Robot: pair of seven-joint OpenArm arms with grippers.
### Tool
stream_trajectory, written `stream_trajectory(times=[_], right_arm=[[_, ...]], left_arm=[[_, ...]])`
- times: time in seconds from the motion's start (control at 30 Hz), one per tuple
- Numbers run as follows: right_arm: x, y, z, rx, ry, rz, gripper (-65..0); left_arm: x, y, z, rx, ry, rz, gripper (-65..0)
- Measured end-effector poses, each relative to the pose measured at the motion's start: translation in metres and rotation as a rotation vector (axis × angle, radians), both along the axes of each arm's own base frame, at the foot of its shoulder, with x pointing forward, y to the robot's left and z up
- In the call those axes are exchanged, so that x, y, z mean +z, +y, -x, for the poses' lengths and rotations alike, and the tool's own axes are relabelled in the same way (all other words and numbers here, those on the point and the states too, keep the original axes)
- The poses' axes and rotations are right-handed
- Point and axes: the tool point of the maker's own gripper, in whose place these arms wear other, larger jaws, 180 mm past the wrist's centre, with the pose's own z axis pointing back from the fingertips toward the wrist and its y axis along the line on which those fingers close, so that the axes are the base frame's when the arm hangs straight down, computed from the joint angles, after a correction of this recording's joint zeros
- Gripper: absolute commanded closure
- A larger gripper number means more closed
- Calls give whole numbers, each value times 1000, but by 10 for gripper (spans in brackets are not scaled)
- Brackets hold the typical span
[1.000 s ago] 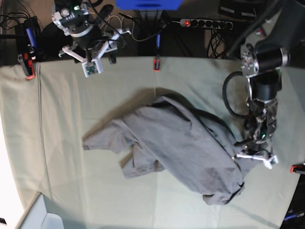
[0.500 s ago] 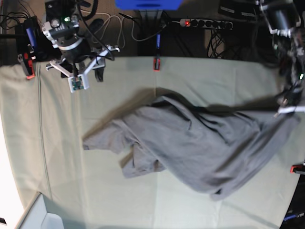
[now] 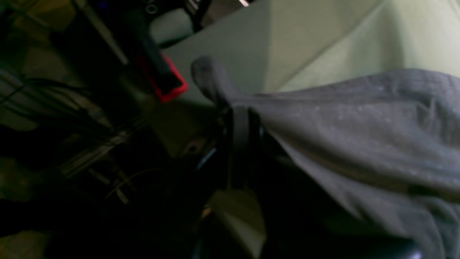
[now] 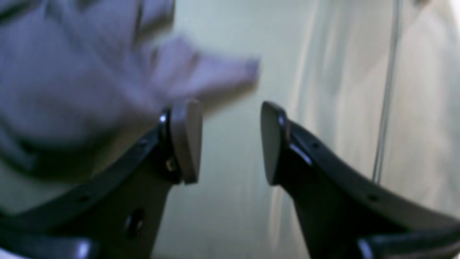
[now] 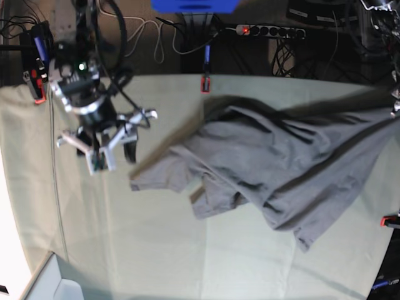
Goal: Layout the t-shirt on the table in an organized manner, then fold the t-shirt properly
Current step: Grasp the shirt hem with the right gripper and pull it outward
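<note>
- Base view: one dark grey, wrinkled short-sleeved cotton t-shirt (image 5: 281,165) stretches across the middle and right of the frame, its long axis running from a sleeve at centre left up to the right edge, where the cloth is pulled taut and lifted.
- It lies on the one large table under a pale grey-green creased cloth (image 5: 156,250), which fills most of the frame.
- The right gripper (image 5: 100,153), white-fingered on a black arm, hangs at upper left, just beside the sleeve tip and apart from it, jaws spread.
- Three small red clamps show: one at the top centre edge (image 5: 204,83), one at upper left (image 5: 39,94), one at lower right (image 5: 390,220); a black power strip (image 5: 269,30) lies beyond the table's far edge.
- Left wrist view: the left gripper (image 3: 239,122) is clamped together on a bunched edge of the t-shirt (image 3: 359,122), which fans out to the right; a red clamp (image 3: 167,84) sits upper left of it.
- Right wrist view, blurred: two dark pads (image 4: 187,140) stand apart with nothing between them; the t-shirt (image 4: 72,72) fills the upper left above bare table cloth (image 4: 323,72).
</note>
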Motion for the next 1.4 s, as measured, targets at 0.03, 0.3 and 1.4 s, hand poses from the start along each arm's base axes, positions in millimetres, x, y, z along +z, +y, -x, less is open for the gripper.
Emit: stream_trajectory(times=[0.03, 0.3, 1.4], right_arm=[[-1, 5, -7, 42, -5, 12, -276], [-49, 16, -39, 186, 113, 42, -410], [-144, 9, -90, 151, 357, -26, 0]], left_arm=[[0, -1, 0, 1, -3, 1, -3], [-4, -8, -1, 5, -12, 16, -3], [-7, -9, 0, 4, -4, 19, -2]])
